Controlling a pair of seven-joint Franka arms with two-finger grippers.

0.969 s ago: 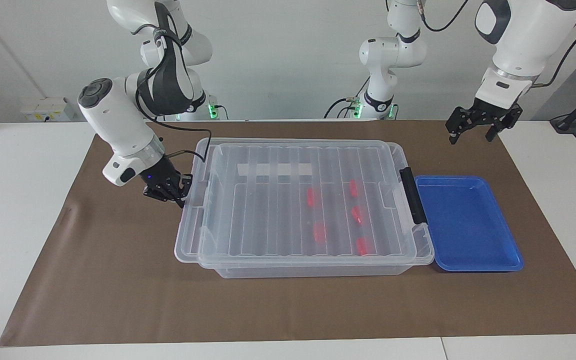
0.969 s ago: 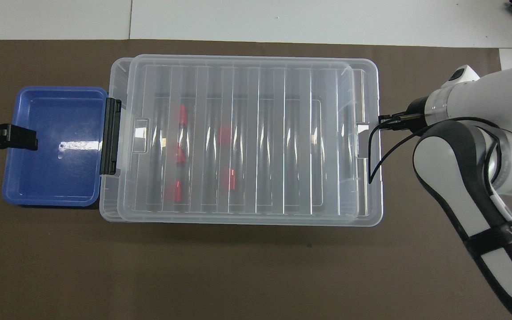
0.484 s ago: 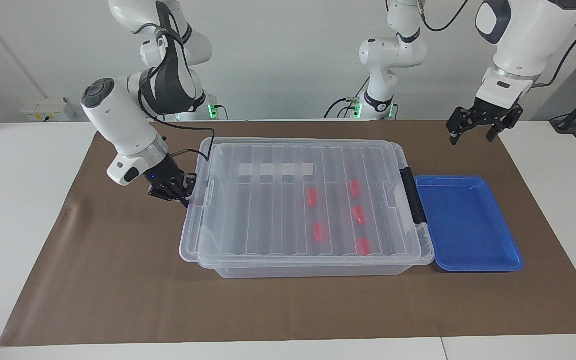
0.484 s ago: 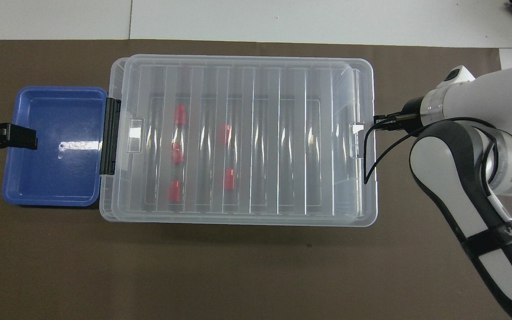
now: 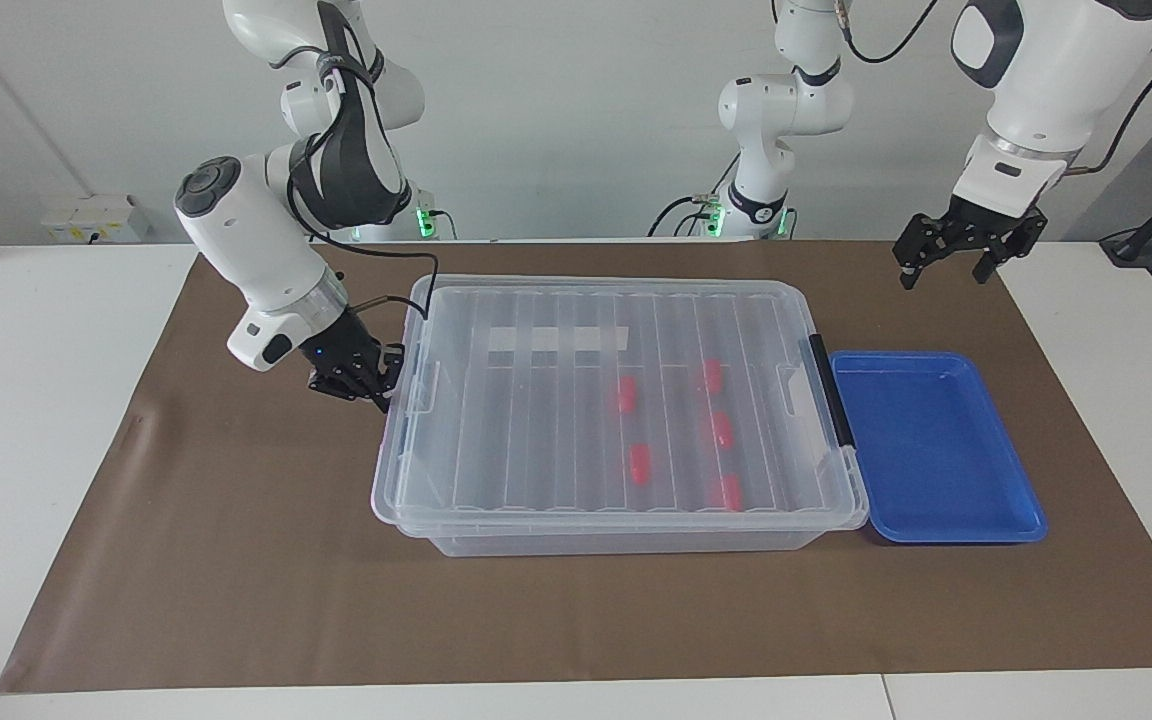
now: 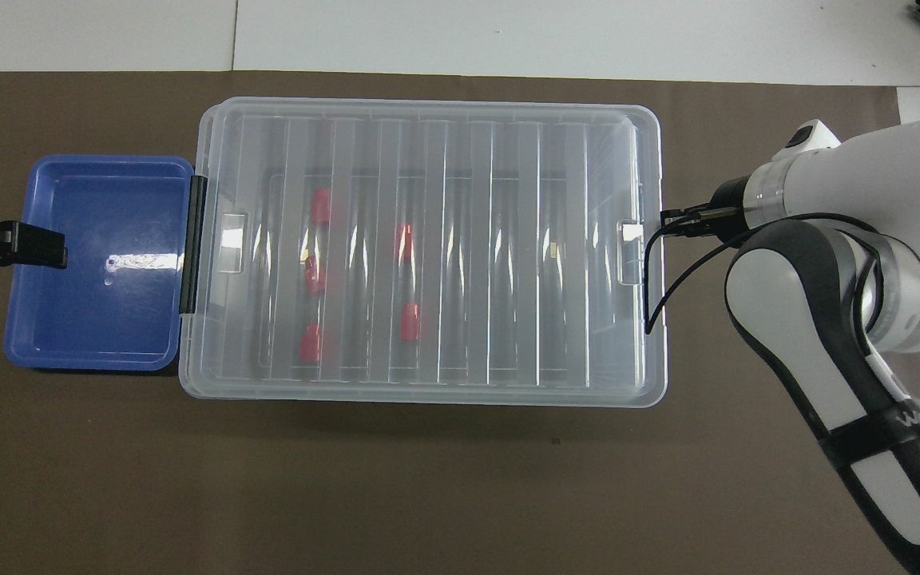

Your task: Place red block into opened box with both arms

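Right gripper (image 5: 376, 384), a black two-finger tool on a white jointed arm, sits low at the end of the large clear plastic storage box (image 5: 616, 535) that faces the right arm's end of the tabletop, fingertips pressed together against the edge of the ribbed see-through lid (image 5: 556, 420); whether it pinches the lid's lip cannot be told. From overhead the same gripper (image 6: 680, 222) meets the lid's end beside its small latch tab. The lid lies flat over the box, lined up with its rim. Five small bright red plastic blocks (image 5: 641, 464) lie inside on the box floor, seen through the lid, grouped toward the left arm's end: three in a row closest to the black end handle (image 5: 829, 390), two more toward the middle. A white label strip (image 5: 556, 339) shows at the box's long side nearer the robots. A shallow blue plastic tray (image 5: 1016, 520) sits just beside the handle end of the box, on the brown mat (image 5: 236, 560) covering the tabletop. Left gripper (image 5: 956, 262) hangs in the air with fingers spread, holding nothing, over the blue tray, waiting.
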